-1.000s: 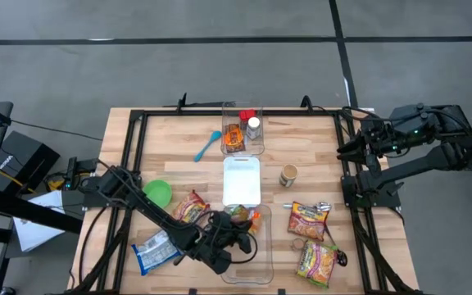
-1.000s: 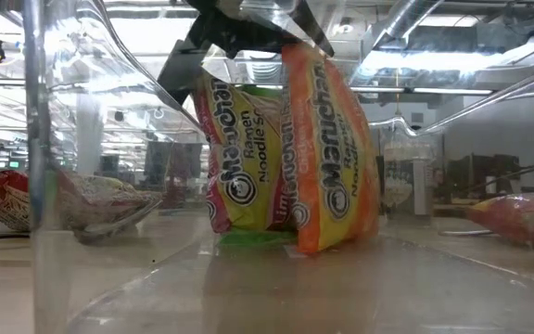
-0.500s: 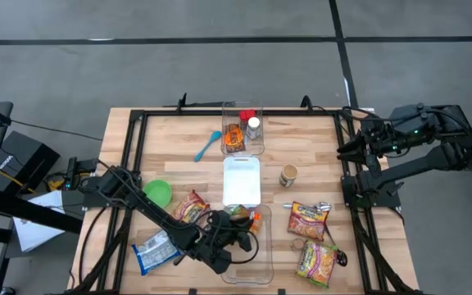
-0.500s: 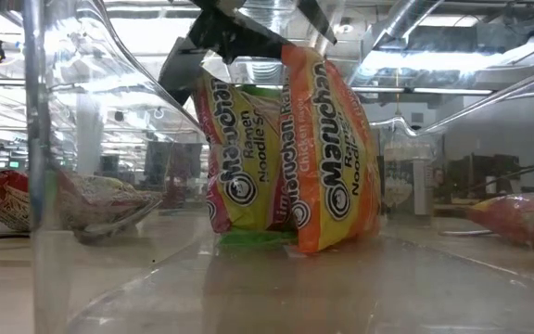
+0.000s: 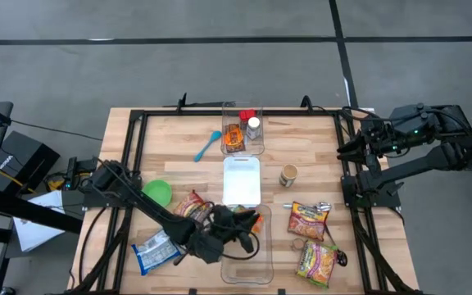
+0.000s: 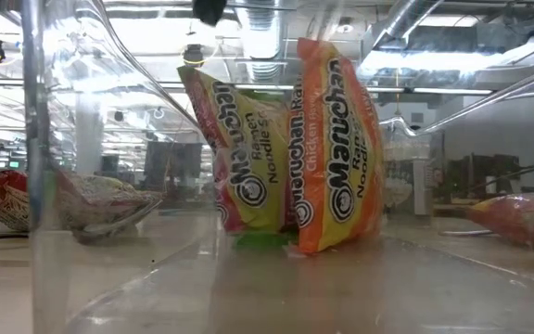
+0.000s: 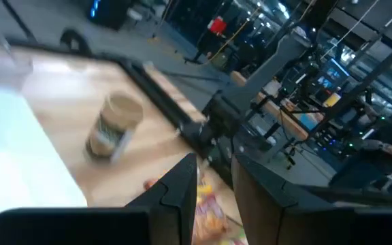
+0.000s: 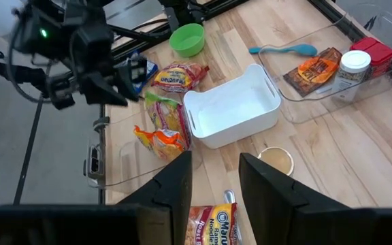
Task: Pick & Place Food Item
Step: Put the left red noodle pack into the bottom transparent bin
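Clear plastic bin (image 5: 248, 260) at the table's near edge holds two Maruchan ramen packs (image 6: 290, 148), standing upright and leaning on each other, resting on the bin floor. From the low view, nothing grips them; only a dark bit of the left gripper (image 6: 209, 9) shows above, apart from the packs. In the high view the left gripper (image 5: 240, 223) sits over the bin's far end, w/ the packs (image 5: 248, 217) just beside it. Left wrist view shows its fingers (image 7: 179, 194) parted w/ a gap, nothing between them, so released. Brown can (image 7: 116, 126) on the wood table (image 5: 310, 156) shows beyond. White tray (image 5: 241, 180) sits between the near bin and a far bin (image 5: 243, 129). Right gripper (image 5: 344, 148) waits over the table's right side; fingers (image 8: 175, 187) apart, empty.
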{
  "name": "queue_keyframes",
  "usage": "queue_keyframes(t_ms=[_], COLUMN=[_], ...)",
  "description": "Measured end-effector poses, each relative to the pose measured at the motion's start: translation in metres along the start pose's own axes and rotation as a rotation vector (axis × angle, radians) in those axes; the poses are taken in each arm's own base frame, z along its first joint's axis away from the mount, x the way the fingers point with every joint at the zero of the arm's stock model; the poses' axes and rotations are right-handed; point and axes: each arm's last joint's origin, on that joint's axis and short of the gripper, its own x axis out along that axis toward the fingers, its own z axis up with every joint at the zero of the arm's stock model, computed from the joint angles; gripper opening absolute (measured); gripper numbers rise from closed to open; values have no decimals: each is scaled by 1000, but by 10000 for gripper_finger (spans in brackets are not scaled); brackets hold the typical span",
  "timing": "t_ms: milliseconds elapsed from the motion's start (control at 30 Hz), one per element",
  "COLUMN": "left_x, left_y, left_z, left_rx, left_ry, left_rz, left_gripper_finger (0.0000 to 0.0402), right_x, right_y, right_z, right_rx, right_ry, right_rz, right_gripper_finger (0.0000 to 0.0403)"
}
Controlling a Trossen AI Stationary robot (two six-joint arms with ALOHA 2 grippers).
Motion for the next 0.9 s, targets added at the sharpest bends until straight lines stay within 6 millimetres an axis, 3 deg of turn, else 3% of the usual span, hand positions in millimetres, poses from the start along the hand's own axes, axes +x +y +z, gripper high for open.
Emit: queue_keyframes(t_ms=[200,400,767,900], left_x=[0,-4,-27,-37], left_y=[-6,-4,11,23], left_z=[39,64,105,120], left_rx=[86,159,314,269], left_ry=[-16,19,101,161], left_rz=[-21,-34,25,58], left_gripper_finger=[88,88,88,88], right_x=[0,0,0,0], right_y=[0,0,0,-1], right_z=[0,0,0,1], right_rx=[0,-1,0,5], right_ry=[0,0,-4,-17], right_rz=[0,0,-8,-34], right_gripper_finger=[116,116,116,116])
